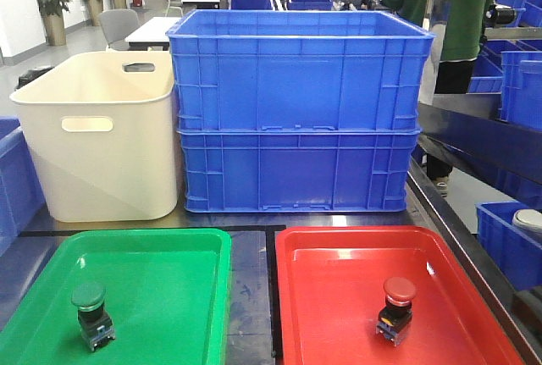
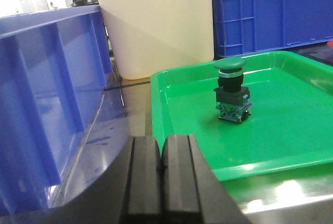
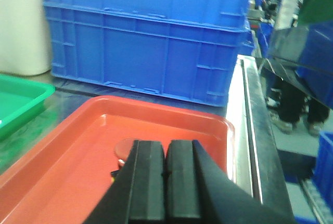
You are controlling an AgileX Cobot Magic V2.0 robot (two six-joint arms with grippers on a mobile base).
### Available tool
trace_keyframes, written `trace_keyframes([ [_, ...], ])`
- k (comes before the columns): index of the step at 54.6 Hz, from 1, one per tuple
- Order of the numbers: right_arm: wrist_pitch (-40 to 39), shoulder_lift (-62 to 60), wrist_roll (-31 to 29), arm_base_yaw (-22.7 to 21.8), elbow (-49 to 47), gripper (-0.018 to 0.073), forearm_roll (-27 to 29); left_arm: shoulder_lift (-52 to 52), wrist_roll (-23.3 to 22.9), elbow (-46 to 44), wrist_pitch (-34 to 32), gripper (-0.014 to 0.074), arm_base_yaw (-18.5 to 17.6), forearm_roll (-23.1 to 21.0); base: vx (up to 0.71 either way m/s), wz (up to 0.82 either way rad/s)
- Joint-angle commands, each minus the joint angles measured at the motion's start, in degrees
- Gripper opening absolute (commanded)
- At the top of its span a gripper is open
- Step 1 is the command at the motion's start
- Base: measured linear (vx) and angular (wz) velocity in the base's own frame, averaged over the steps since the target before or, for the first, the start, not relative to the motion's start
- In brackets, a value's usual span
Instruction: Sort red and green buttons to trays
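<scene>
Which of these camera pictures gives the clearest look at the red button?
The front-facing view: the red button stands whole and unblocked in the red tray. In the right wrist view the shut fingers hide most of it; only its cap edge peeks out. The left wrist view misses it.

Two deep blue crates (image 1: 298, 111) stand stacked at the far side of the dark table (image 1: 251, 289), a cream tub (image 1: 102, 145) just beside them on the left. Far left, potted plants (image 1: 52, 1) line a white wall near a grey chair (image 1: 118, 26). Right, shelves hold more blue bins (image 1: 518, 85); a person in green (image 1: 461, 18) stands there.
</scene>
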Motion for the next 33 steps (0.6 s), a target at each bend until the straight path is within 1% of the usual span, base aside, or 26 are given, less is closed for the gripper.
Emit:
trace_keyframes([
  [1,2.55,-0.6,-10.86,-0.22,-1.74,-0.0008,19.01,0.35,-0.09,-1.49,-4.89,-0.0006,0.02,-0.58,0.0,0.0],
  [2,4.4,-0.61,-14.54,-0.22,-1.74,-0.0008,22.83,0.35,-0.09,-1.49,-4.89,-0.0006,0.02,-0.58,0.0,0.0],
  [3,6.21,-0.61,-18.49,-0.22,-1.74,-0.0008,28.3,0.35,-0.09,-1.49,-4.89,-0.0006,0.02,-0.58,0.0,0.0],
  [6,9.5,-1.66,-27.97,-0.22,-0.69,-0.0008,38.06,0.35,-0.09,-1.49,-4.89,-0.0006,0.02,-0.58,0.0,0.0],
  [7,10.0,-1.85,-31.67,-0.22,-0.15,-0.0008,39.39,0.35,-0.09,-1.49,-4.89,-0.0006,0.02,-0.58,0.0,0.0],
  [9,10.03,-4.13,-36.39,-0.22,2.33,-0.0008,41.27,0.35,-0.09,-1.49,-4.89,-0.0006,0.02,-0.58,0.0,0.0],
  [13,9.88,-9.96,-41.61,-0.22,7.04,-0.0008,41.18,0.35,-0.09,-1.49,-4.89,-0.0006,0.02,-0.58,0.0,0.0],
  [19,9.5,-22.63,-43.59,-0.26,15.25,-0.0008,40.72,0.35,-0.09,-1.49,-4.89,-0.0006,0.02,-0.58,0.0,0.0],
  [24,9.86,-33.9,-43.53,-0.26,21.12,-0.0008,41.65,0.35,-0.09,-1.49,-4.89,-0.0006,0.02,-0.58,0.0,0.0],
  [28,10.17,-41.92,-42.27,-0.21,25.04,-0.0008,42.85,0.35,-0.09,-1.49,-4.89,-0.0006,0.02,-0.58,0.0,0.0],
  [30,9.5,-43.07,-41.29,-0.27,25.71,-0.0008,42.85,0.46,-0.09,-1.49,-4.89,-0.0006,0.02,-0.58,0.0,0.0],
  [33,10.75,-41.58,-40.4,-0.1,25.47,-0.0008,41.79,0.32,-0.09,-1.49,-4.56,-0.0006,0.02,-0.58,0.0,0.0],
])
